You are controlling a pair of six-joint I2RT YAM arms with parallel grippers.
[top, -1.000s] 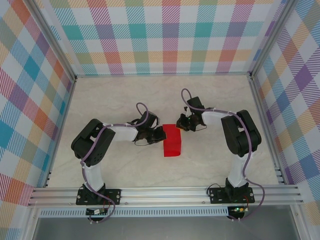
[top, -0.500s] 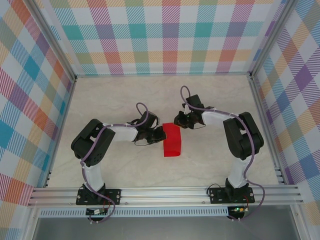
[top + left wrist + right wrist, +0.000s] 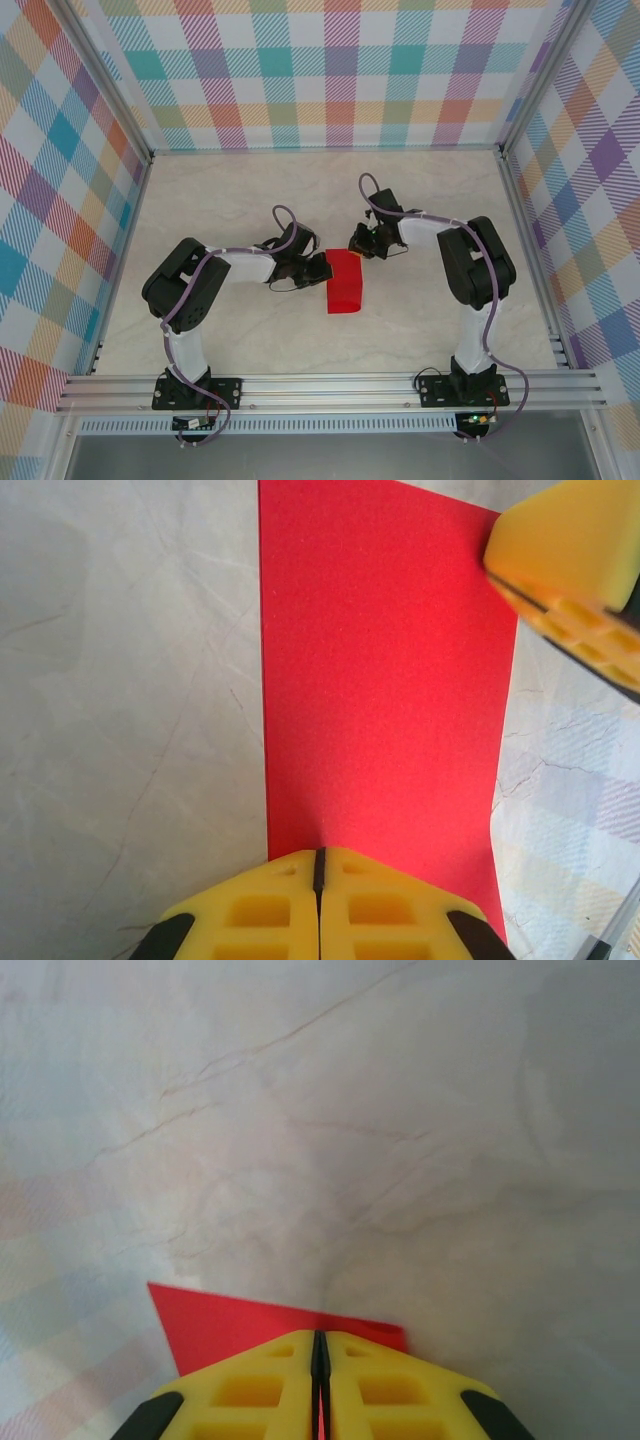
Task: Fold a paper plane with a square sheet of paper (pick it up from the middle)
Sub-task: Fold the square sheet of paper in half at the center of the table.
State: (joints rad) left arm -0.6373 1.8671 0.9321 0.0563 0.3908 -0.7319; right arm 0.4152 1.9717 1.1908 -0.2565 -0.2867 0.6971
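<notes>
- Now we are holding both pairs of fingers clenched: the left gripper (image 3: 318, 855) is resting its tips on an edge of the square sheet of paper (image 3: 385, 680), the right gripper (image 3: 320, 1338) at a corner. We cannot tell whether either is pinching it.
- The sheet is lying folded over on the table (image 3: 250, 200), its near end bulging up, between the arms, a narrow rectangle.
- We are judging one half-fold done, with nose and wings remaining.
</notes>
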